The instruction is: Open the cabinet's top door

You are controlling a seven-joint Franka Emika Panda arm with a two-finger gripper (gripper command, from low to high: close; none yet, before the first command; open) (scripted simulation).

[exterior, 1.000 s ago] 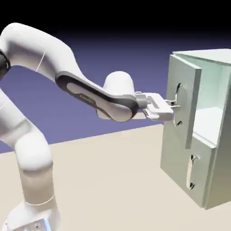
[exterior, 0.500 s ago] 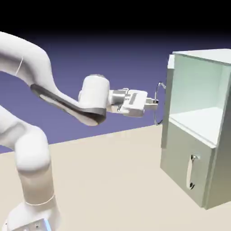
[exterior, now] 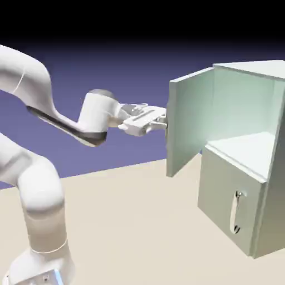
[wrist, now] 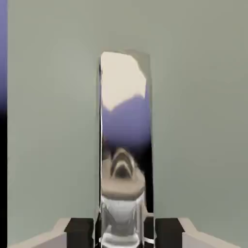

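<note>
Two jaws pinch the silver handle [wrist: 123, 145] of the top door [exterior: 189, 119], which stands swung wide out to the left of the cabinet [exterior: 250, 161], upper shelf exposed. Opening step looks nearly done; next move calls for letting go of the handle and backing the gripper [exterior: 162, 121] away.

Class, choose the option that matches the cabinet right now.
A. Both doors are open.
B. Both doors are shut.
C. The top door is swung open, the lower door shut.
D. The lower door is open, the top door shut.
C: the top door stands swung out from the cabinet, baring its shelf, while the lower door sits flush.
</note>
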